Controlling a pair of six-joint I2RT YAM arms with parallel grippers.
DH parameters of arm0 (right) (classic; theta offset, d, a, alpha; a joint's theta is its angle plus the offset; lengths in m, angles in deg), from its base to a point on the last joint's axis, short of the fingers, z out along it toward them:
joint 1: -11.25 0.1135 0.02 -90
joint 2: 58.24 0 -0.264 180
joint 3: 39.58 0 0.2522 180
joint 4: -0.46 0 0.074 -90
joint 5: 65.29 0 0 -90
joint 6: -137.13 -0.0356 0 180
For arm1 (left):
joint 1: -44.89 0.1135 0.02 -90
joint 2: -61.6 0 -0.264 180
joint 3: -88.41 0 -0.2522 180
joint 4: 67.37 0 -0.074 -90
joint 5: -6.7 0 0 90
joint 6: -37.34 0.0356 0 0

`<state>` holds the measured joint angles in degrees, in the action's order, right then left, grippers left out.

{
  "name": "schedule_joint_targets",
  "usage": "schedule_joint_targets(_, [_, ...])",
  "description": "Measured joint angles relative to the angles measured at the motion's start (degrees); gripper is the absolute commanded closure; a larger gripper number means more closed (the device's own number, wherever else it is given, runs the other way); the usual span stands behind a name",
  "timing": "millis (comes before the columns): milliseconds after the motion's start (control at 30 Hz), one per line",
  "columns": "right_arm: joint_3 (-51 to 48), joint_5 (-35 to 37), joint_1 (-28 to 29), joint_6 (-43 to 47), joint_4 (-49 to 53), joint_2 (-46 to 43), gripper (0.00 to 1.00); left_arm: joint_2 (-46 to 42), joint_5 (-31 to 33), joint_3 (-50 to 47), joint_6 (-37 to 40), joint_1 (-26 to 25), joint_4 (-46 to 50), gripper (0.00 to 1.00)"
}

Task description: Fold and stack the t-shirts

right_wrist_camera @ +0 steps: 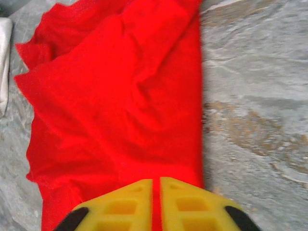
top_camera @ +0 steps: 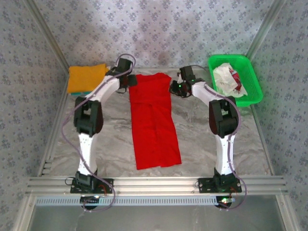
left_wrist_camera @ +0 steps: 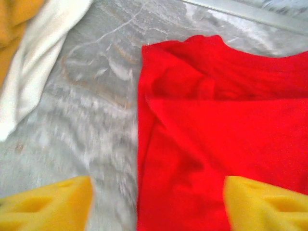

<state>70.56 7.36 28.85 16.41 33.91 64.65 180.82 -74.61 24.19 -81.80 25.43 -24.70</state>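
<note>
A bright red t-shirt (top_camera: 153, 120) lies in the middle of the table, folded into a long strip with its collar end far from me. My left gripper (top_camera: 126, 77) hovers at its far left corner, open wide; in the left wrist view the yellow fingers (left_wrist_camera: 48, 204) straddle the red t-shirt's (left_wrist_camera: 216, 134) left edge. My right gripper (top_camera: 175, 87) sits at the far right edge. Its jaws are almost together over the red t-shirt (right_wrist_camera: 110, 96), with a thin strip of red between the fingers (right_wrist_camera: 120, 204). An orange-yellow t-shirt (top_camera: 86, 77) lies folded at the far left.
A green mesh basket (top_camera: 252, 94) stands at the far right and holds a white t-shirt with red marks (top_camera: 227, 79). White cloth (left_wrist_camera: 33, 72) lies under the orange stack. Metal frame rails run along the sides. Bare marble table (top_camera: 115, 144) flanks the red shirt.
</note>
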Motion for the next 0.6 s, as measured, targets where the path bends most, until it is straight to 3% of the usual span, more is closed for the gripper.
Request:
schedule_joint_targets(33, [0.22, 0.02, 0.42, 0.35, 0.33, 0.22, 0.93, -4.72, 0.13, -5.29, -0.66, -0.42, -2.19, 0.2])
schedule_joint_targets(100, [0.28, 0.17, 0.9, 0.83, 1.05, 0.44, 0.96, -11.58, 0.55, -12.66, -1.73, -0.46, -6.03, 0.3])
schedule_joint_targets(167, [0.26, 0.59, 1.16, 1.36, 2.14, 0.55, 1.0, -16.92, 0.81, -18.88, -2.27, -0.35, -9.79, 0.47])
schedule_joint_targets(267, [-0.44, 1.27, 1.68, 1.84, 2.56, 0.42, 1.0, -20.11, -0.7, -26.03, -2.32, -0.92, -14.23, 0.63])
schedule_joint_targets(367, [-3.48, 1.73, 2.86, 1.86, 2.45, -0.24, 1.0, -17.49, -4.48, -28.22, -2.23, -3.3, -15.45, 0.83])
schedule_joint_targets(600, [-6.95, 2.8, 6.23, 0.7, 2.47, -0.22, 1.0, -4.87, -10.27, -26.38, -2.71, -8.68, -18.51, 0.9])
